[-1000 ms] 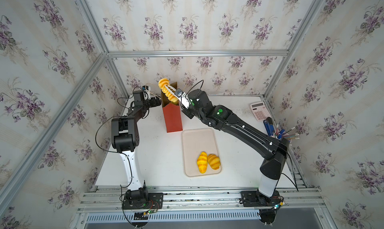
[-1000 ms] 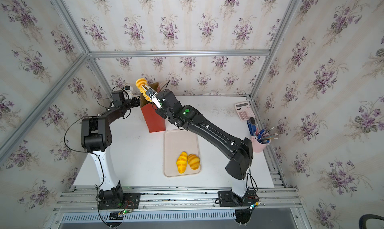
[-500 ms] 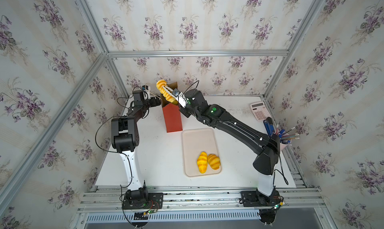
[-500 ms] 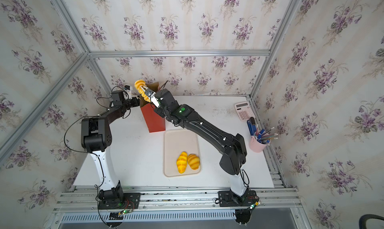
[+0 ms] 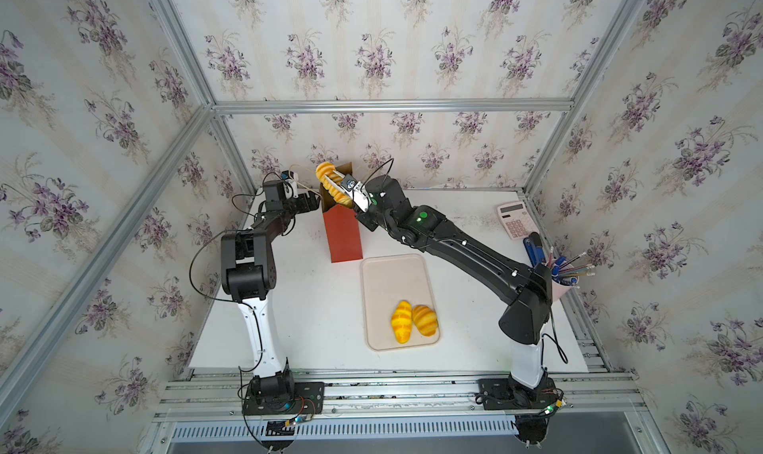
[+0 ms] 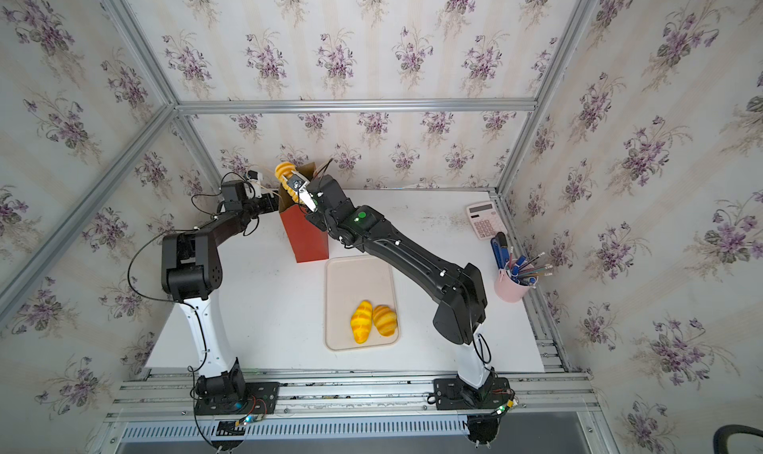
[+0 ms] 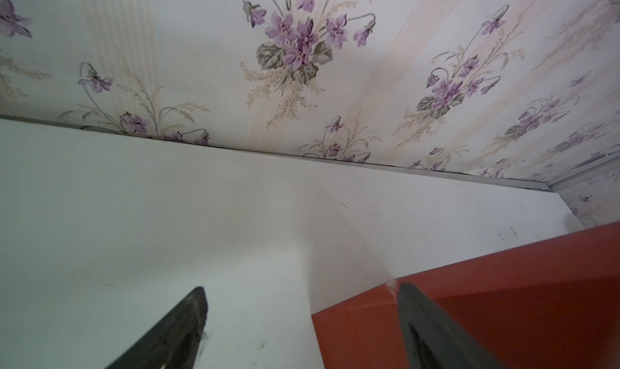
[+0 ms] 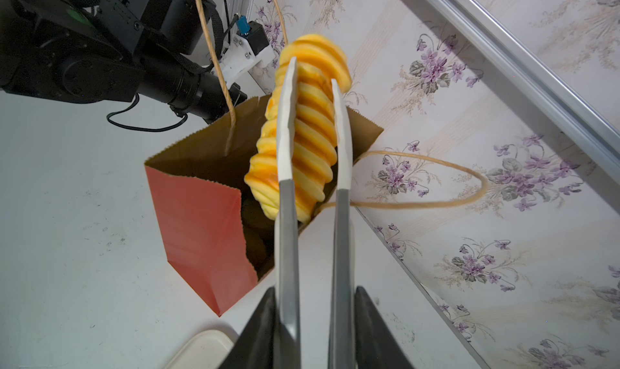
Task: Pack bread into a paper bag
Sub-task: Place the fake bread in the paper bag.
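Bread roll [image 8: 312, 132], glossy yellow-orange, scored: pinched in right pincer [image 8: 313, 72], fingers a narrow gap apart. Long axis runs along the fingers, steeply tilted, lower end over the mouth of tall red paper bag [image 8: 198, 223], brown kraft inside, upright on white counter [image 5: 313, 307]. Dark lumps [image 8: 255, 243] inside, unidentifiable. Left pincer [image 7: 302, 286] spread wide at the bag's wall. Flat beige tray [image 5: 392, 274] holds two more yellow rolls [image 5: 401, 322] [image 5: 425, 320].
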Controlling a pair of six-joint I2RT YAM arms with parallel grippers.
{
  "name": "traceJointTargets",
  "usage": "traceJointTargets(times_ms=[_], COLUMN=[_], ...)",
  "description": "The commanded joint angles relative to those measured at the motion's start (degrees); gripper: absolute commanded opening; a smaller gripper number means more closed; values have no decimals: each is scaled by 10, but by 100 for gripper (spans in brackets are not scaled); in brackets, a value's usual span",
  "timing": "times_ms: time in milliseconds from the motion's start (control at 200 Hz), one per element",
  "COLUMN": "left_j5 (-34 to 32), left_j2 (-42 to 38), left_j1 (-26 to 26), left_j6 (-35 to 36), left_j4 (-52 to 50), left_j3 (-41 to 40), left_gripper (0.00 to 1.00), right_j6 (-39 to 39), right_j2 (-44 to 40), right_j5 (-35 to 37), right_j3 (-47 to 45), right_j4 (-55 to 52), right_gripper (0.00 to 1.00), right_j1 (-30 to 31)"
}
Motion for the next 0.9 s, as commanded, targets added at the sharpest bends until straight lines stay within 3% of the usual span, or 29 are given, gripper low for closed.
traceJointTargets(times_ms=[0,410,605,764,894], left_j5=[8,8,4,2,3], left_j2=[3,4,-1,-7,-9], left_j1=[2,3,3,4,4], left_j6=[1,2,7,9,3], left_j4=[20,16,12,7,5], left_j3=[2,6,2,10,13], left_gripper=[90,90,90,90,90], right_j6=[-1,-2,15,119,246], right_j2=[3,-23,-99,-189,-212], right_j5=[11,18,90,151,225], right_j3=[6,9,-51,-116,-124], right_j4=[24,0,-56,-157,-306], right_gripper=[40,39,38,40,42], right_j1=[-1,6,69,138,190])
